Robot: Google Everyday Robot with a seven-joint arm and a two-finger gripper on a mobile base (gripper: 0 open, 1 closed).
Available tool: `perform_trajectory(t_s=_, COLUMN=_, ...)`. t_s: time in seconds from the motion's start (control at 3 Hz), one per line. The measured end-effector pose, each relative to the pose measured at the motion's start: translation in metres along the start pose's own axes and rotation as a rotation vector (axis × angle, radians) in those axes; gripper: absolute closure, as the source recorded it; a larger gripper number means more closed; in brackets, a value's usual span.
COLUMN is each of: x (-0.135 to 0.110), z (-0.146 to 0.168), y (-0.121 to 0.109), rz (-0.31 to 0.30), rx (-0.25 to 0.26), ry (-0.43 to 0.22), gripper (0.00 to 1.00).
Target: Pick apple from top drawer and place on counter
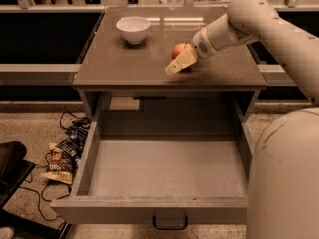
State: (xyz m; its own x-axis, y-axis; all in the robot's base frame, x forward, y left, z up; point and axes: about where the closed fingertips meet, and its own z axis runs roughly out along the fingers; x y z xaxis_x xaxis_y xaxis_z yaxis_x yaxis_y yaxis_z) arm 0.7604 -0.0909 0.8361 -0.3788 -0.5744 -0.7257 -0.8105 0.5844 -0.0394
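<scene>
The red-orange apple [179, 49] rests on the brown-grey counter [124, 66], right of centre. My gripper [175, 59] reaches in from the right on the pale arm and is around the apple. Its near pale finger [180, 63] stands slightly off the apple's front side; the far finger is hidden behind the fruit. The gripper looks open. The top drawer [164, 171] is pulled fully out below the counter. Its grey floor is bare, and its dark loop handle [170, 224] is at the front.
A white bowl [133, 29] stands at the counter's back left. Snack bags and cables [62, 156] lie on the floor left of the drawer, next to a dark object [10, 168]. My pale body [284, 183] fills the right foreground.
</scene>
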Motion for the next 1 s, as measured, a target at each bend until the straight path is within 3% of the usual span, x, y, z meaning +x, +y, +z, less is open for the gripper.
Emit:
perform_trajectory(t_s=0.33, x=-0.013, z=-0.008, y=-0.003, rz=-0.017, rx=-0.013, ry=0.02, gripper=0.0)
perform_trajectory(t_s=0.67, x=-0.04, z=-0.037, y=-0.004, rz=-0.062, rx=-0.025, ry=0.019, gripper=0.0)
perform_trajectory(t_s=1.0, x=-0.061, z=-0.088, y=-0.001, rz=-0.119, rx=-0.026, ry=-0.025, gripper=0.0)
